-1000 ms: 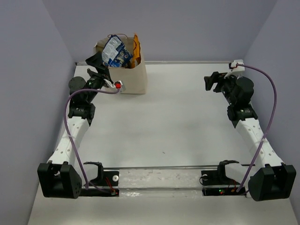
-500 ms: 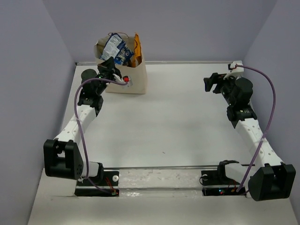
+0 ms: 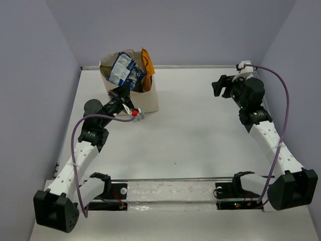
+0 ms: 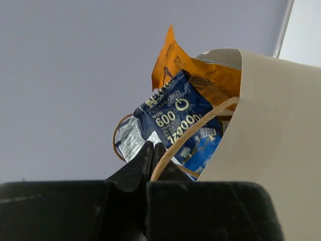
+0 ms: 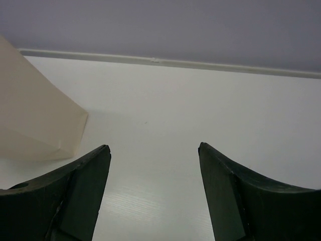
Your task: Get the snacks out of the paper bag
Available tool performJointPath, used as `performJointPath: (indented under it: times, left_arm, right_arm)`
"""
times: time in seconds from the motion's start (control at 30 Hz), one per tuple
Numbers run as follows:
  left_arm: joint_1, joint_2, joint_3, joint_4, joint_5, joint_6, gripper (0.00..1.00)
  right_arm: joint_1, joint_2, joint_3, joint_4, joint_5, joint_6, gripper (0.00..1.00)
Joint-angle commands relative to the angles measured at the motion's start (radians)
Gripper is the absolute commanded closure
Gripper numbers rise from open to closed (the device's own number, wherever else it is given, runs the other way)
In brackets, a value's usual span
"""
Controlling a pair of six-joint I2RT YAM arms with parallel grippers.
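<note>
The tan paper bag stands at the back left, tilted, with snacks poking out of its top: a dark blue chip bag and an orange chip bag. My left gripper is at the bag's near side. In the left wrist view its jaws are shut on the bag's twisted-cord handle, below the dark blue chip bag, the orange chip bag and the paper bag's wall. My right gripper hangs open at the back right, holding nothing.
In the right wrist view, bare white table lies between the open fingers of the right gripper, and a corner of the paper bag shows at the left. Purple walls close the table at the back and sides.
My left gripper closed on the bag's handle and drew back toward the near side. The bag slid nearer and tilted. The right gripper shifted slightly left.
</note>
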Motion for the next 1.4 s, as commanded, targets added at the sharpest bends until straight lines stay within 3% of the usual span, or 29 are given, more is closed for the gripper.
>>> performJointPath:
  times: [0.0, 0.1, 0.3, 0.53, 0.63, 0.77, 1.2, 1.23, 1.37]
  left_arm:
    - [-0.062, -0.134, -0.004, 0.057, 0.078, -0.015, 1.0]
    - [-0.1, -0.199, -0.001, -0.02, 0.067, -0.024, 1.0]
    - [-0.151, -0.305, -0.025, -0.155, 0.007, -0.023, 1.0]
    - [-0.181, -0.378, -0.064, -0.211, -0.042, -0.03, 1.0]
    - [-0.192, -0.405, -0.078, -0.237, -0.059, -0.03, 1.0]
    - [-0.198, -0.429, -0.096, -0.252, -0.063, -0.026, 1.0]
    - [-0.212, -0.466, -0.116, -0.267, -0.111, -0.067, 1.0]
    - [-0.212, -0.469, -0.116, -0.27, -0.116, -0.076, 1.0]
    - [-0.212, -0.477, -0.117, -0.273, -0.134, -0.089, 1.0]
  right_arm:
    - [0.163, 0.102, 0.198, -0.186, 0.115, -0.053, 0.24]
    - [0.249, 0.178, 0.392, -0.305, 0.13, -0.001, 0.25]
    - [0.416, 0.326, 0.672, -0.369, 0.068, 0.141, 0.26]
    - [0.545, 0.495, 0.99, -0.571, 0.006, 0.2, 0.3]
    - [0.583, 0.508, 1.03, -0.681, -0.003, 0.263, 0.31]
    - [0.666, 0.524, 1.041, -0.787, 0.104, 0.28, 0.32]
    - [0.709, 0.686, 1.127, -0.8, 0.209, 0.311, 0.38]
    - [0.709, 0.696, 1.136, -0.804, 0.21, 0.311, 0.41]
    - [0.709, 0.725, 1.219, -0.795, 0.173, 0.291, 0.84]
